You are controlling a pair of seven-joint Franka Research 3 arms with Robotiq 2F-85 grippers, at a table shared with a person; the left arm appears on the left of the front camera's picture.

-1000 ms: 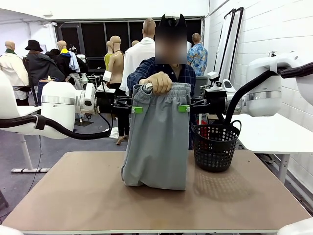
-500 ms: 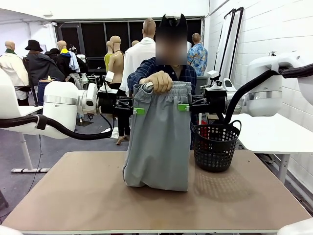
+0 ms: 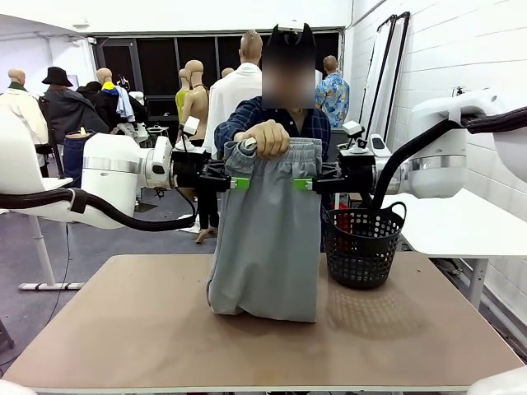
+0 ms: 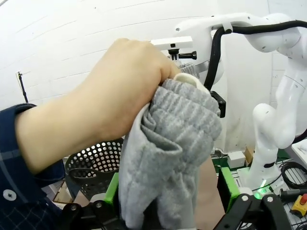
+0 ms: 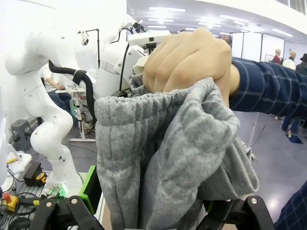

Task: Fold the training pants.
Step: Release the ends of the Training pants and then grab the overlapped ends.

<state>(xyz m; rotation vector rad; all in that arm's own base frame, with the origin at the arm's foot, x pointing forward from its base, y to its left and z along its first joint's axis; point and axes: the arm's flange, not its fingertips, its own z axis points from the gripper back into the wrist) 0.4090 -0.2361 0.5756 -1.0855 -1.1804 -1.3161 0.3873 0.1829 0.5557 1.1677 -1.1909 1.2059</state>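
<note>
A person's hand (image 3: 263, 138) holds the light grey training pants (image 3: 268, 247) up by the bunched waistband, and the legs hang down to the table. My left gripper (image 3: 239, 183) is at the waistband's left edge and my right gripper (image 3: 303, 183) at its right edge, both just below the hand. In the left wrist view the left gripper (image 4: 170, 194) stands open, with the grey pants (image 4: 168, 143) between its green pads (image 4: 112, 188). The right gripper (image 5: 158, 203) in its own wrist view is open too, with the pants (image 5: 158, 143) hanging between its fingers.
A black mesh basket (image 3: 362, 247) stands on the brown table (image 3: 123, 329) right of the pants, below my right arm. The person stands at the table's far side. A white side table (image 3: 453, 222) is at the right.
Both grippers have moved inward toward the waistband, the left one rightward and the right one leftward. The hanging pants shifted slightly to the right.
</note>
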